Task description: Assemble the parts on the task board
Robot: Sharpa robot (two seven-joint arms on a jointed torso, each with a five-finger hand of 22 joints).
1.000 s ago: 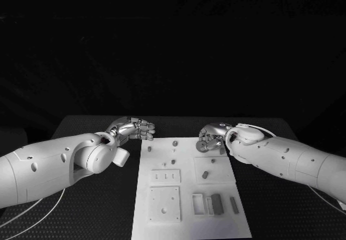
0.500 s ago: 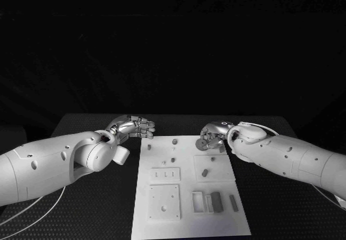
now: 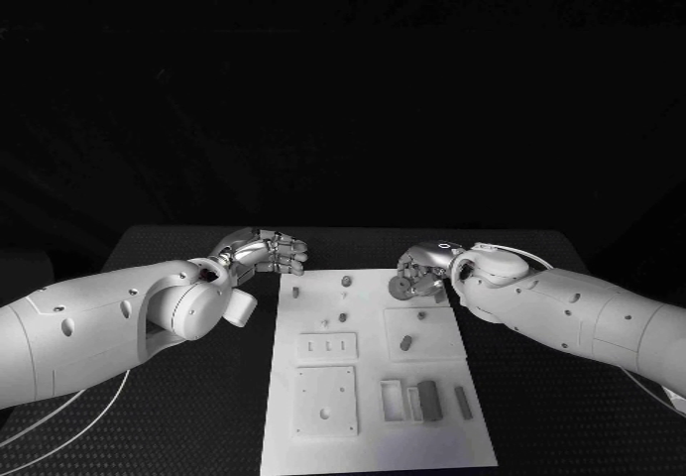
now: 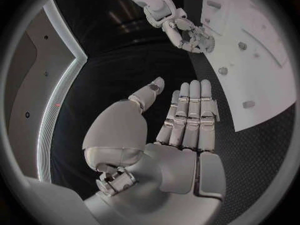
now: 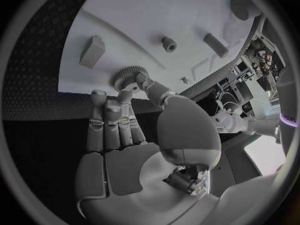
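The white task board (image 3: pixel 375 436) lies in the middle of the black table. My right hand (image 3: pixel 420 268) is over the board's far right corner and pinches a grey toothed gear (image 3: pixel 401 289) between thumb and fingers. In the right wrist view the gear (image 5: pixel 128 77) sits at the fingertips, right at the edge of the board (image 5: pixel 125 15); whether it touches the board I cannot tell. My left hand (image 3: pixel 266 252) hovers just off the board's far left corner. Its fingers (image 4: pixel 190 110) are stretched out side by side, thumb apart, holding nothing. The left wrist view also shows the right hand (image 4: pixel 184 30).
Small pegs (image 3: pixel 348 283) stand on the board's far half, with an oblong part (image 3: pixel 406 343) on the right. Two white plates (image 3: pixel 326 397) lie on the near left. Grey bars (image 3: pixel 429 402) sit in a row at the near right.
The right hand with the gear has hardly moved over the board. The left hand has stayed where it was.
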